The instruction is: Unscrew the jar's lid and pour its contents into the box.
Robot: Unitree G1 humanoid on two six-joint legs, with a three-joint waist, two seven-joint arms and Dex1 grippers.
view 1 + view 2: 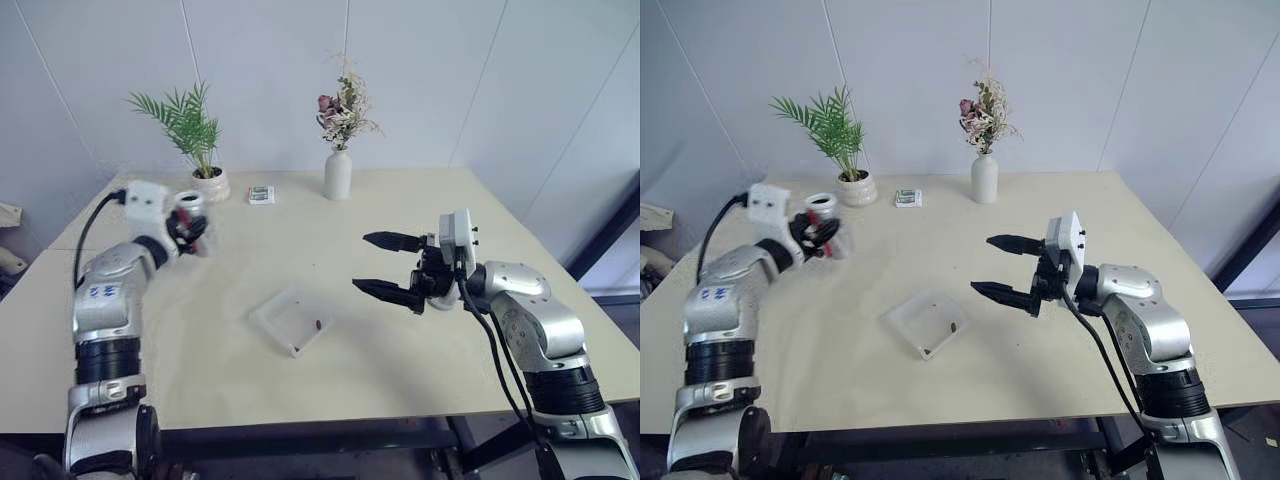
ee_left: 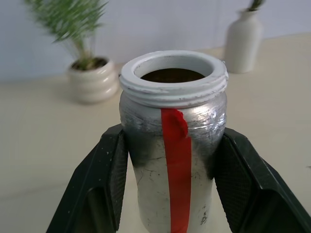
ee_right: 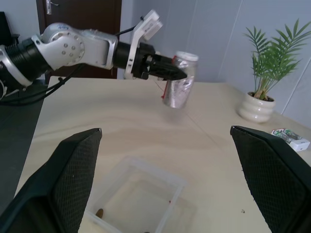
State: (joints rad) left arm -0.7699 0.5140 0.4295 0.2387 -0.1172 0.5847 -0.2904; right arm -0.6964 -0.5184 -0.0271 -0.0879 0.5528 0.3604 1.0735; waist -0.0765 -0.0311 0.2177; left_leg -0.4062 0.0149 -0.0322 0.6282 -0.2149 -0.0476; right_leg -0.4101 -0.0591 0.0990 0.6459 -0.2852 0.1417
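Observation:
My left gripper [image 1: 190,232] is shut on the jar [image 1: 192,214], a silvery cylinder with a red stripe [image 2: 177,160], and holds it upright above the table's left side. The jar's white threaded mouth [image 2: 173,73] is uncovered and its inside looks dark. The lid is out of view. The clear square box [image 1: 268,322] lies at the table's middle with tiny brown bits [image 1: 316,325] of the contents inside. My right gripper [image 1: 362,262] hovers open just right of the box, pointing left, with nothing between its fingers.
A palm in a white pot [image 1: 210,184], a small printed packet [image 1: 261,195] and a white flower vase [image 1: 338,174] stand along the table's far side. The table's front edge [image 1: 330,418] runs close to me.

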